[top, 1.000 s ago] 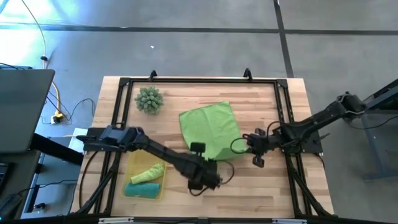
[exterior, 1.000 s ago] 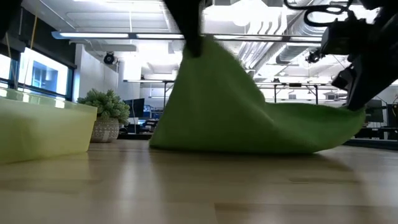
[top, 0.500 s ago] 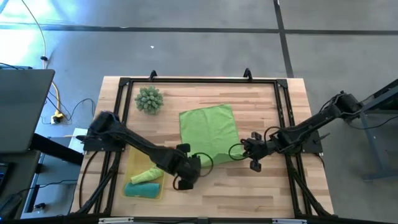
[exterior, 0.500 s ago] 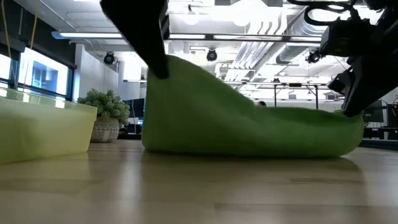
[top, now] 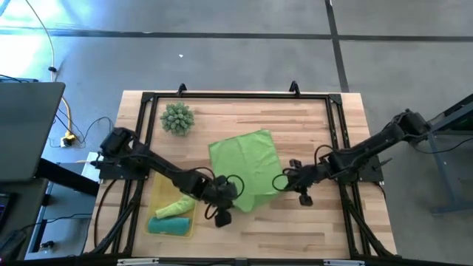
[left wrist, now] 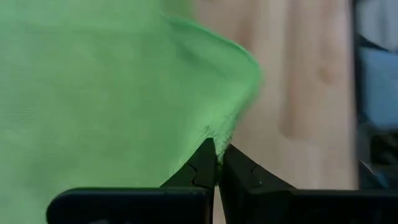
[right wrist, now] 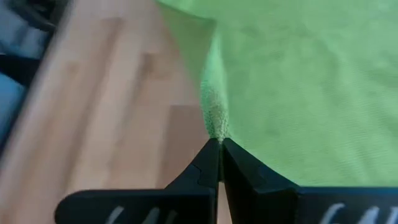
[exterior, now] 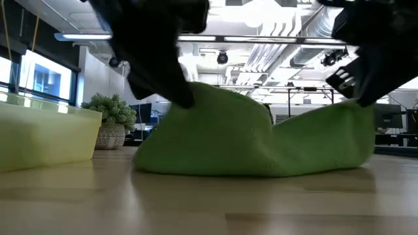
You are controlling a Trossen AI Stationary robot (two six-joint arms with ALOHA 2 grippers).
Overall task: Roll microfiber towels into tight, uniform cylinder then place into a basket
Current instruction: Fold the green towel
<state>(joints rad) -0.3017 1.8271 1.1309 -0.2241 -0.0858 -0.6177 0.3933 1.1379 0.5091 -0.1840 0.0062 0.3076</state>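
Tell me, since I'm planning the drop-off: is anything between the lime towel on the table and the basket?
Nothing separate lies between the lime towel and the basket, only bare wood. But the left end effector, shut on the towel's corner, and its arm cross that stretch. The basket already holds two rolled towels.

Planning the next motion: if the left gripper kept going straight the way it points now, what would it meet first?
The lime green towel itself: the left gripper is shut on its corner, and the cloth spreads directly ahead. Beyond it, probably bare table.

The lime green towel (top: 244, 162) is fuzzy matt cloth; the desk (top: 310, 122) is smooth pale wood; the basket (exterior: 39, 134) is translucent plastic.
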